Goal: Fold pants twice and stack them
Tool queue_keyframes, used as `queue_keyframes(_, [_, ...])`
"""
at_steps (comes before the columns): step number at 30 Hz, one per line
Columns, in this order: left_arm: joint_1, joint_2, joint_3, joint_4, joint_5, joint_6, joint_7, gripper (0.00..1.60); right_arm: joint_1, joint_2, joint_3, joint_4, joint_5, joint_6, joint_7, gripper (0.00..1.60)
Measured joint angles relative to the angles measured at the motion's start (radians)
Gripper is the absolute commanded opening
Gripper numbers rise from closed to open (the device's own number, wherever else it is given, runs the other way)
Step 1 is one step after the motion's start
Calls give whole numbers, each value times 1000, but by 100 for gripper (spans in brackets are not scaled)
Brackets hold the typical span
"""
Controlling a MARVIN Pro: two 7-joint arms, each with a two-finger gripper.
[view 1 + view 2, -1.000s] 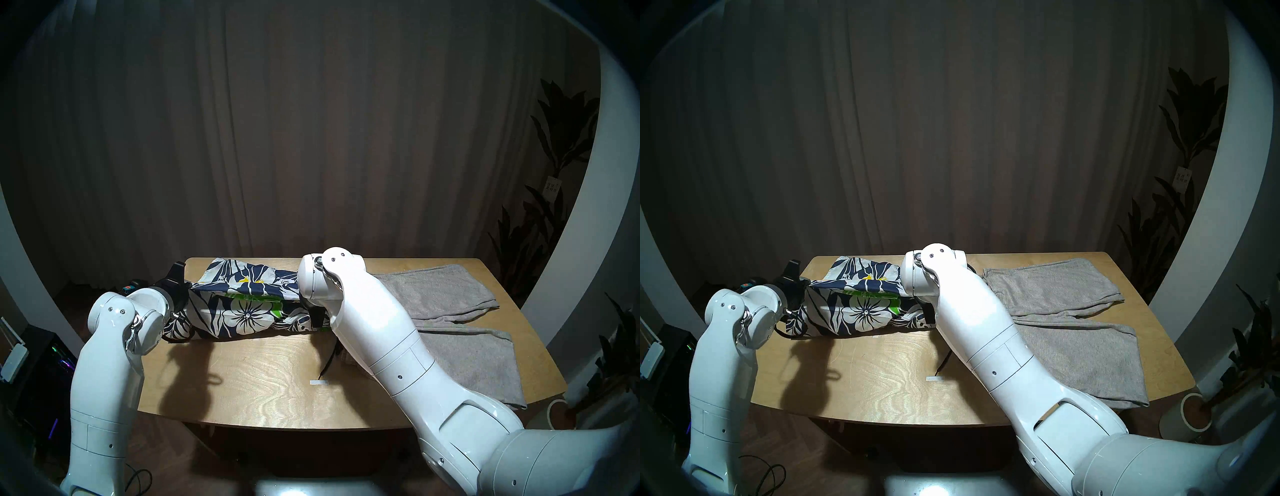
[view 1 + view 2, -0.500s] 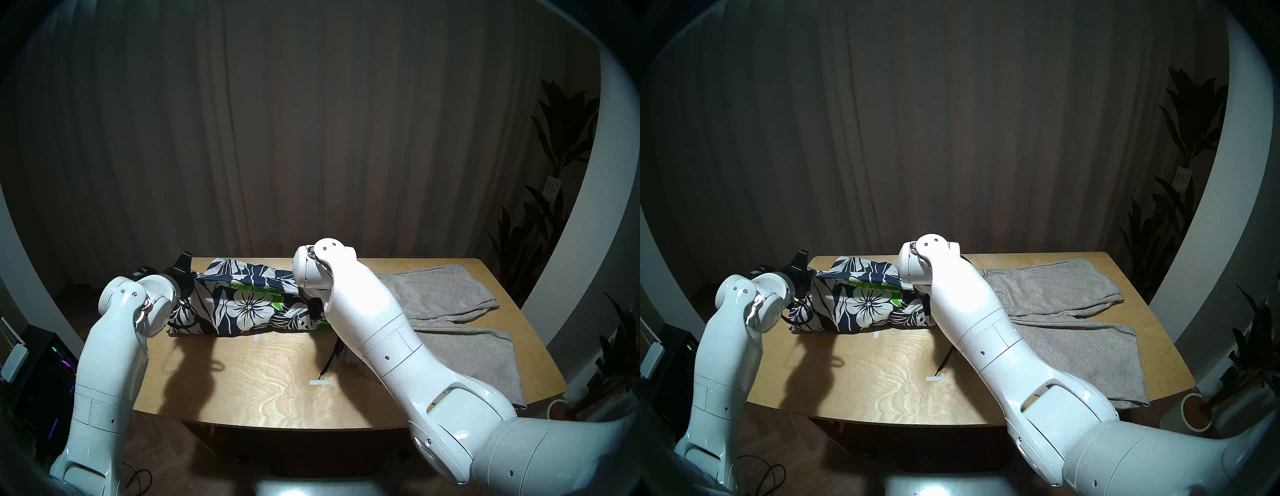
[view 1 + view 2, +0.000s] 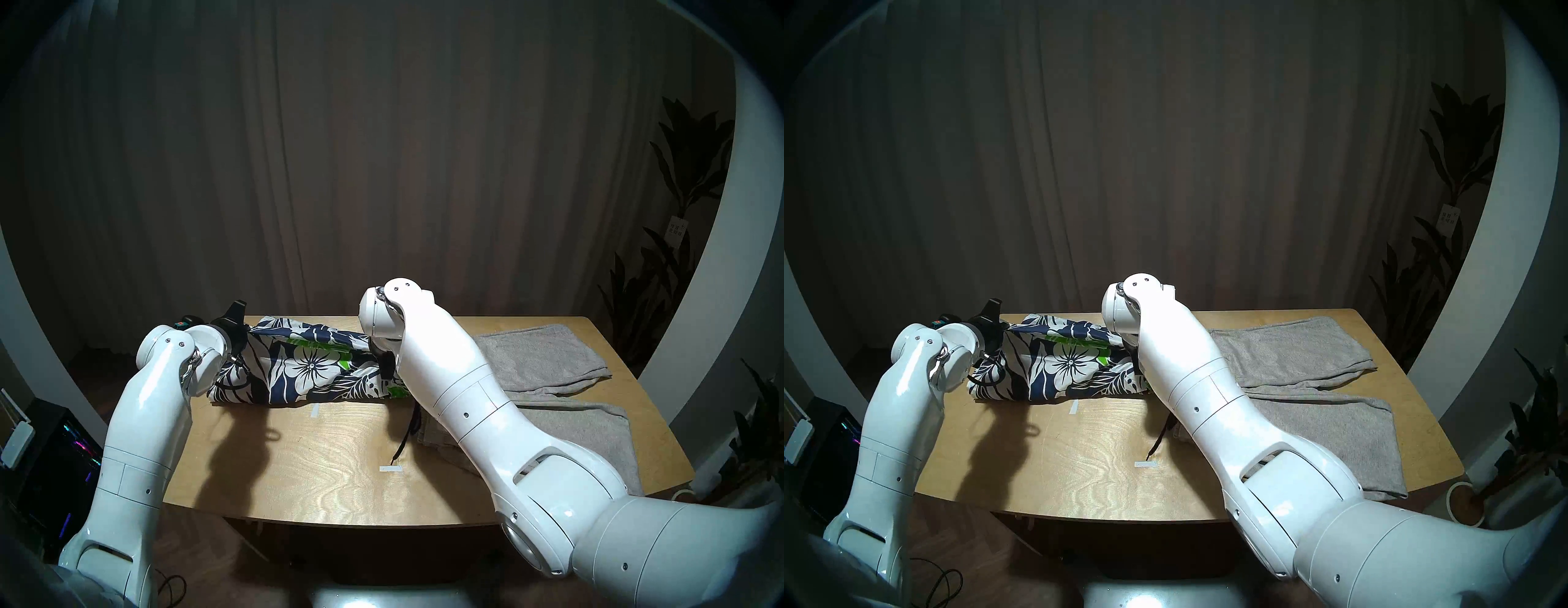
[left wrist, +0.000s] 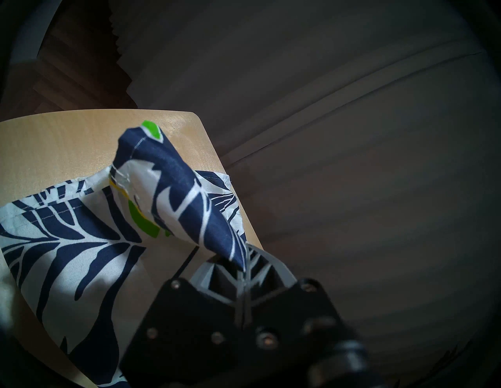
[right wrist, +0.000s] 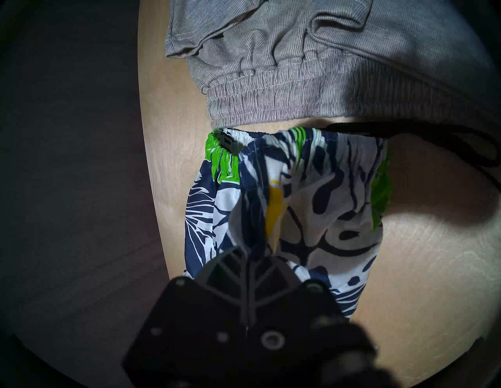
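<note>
The navy-and-white leaf-print shorts (image 3: 309, 369) lie lengthwise at the table's back left, their top layer lifted. My left gripper (image 4: 245, 260) is shut on a hem corner of them at the left end, also seen in the head view (image 3: 245, 330). My right gripper (image 5: 257, 254) is shut on the fabric near the green waistband end. In the head views its own wrist mostly hides it. The black drawstring (image 3: 407, 433) trails onto the table. The light-grey knit shorts (image 3: 551, 361) lie flat at the right, with the waistband (image 5: 284, 89) next to the print shorts.
The wooden table (image 3: 318, 479) has two small tape marks, one (image 3: 390, 468) near the front and one (image 3: 315, 410) just before the print shorts. A curtain hangs behind. Potted plants (image 3: 679, 178) stand at the right and electronics (image 3: 63, 446) on the floor at the left.
Both grippers have moved away from me with the held fabric, the left one also a little right. The shorts' near edge has slid back, which uncovers a tape mark. The grey shorts have not moved.
</note>
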Motion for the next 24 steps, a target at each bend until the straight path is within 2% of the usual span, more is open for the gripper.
queue_keyframes(15, [-115, -8, 58, 119, 19, 0, -21, 0, 52, -37, 13, 109, -1, -11, 29, 0])
queue_keyframes(24, [-185, -32, 98, 207, 34, 0, -30, 0, 79, -53, 24, 172, -4, -20, 53, 0])
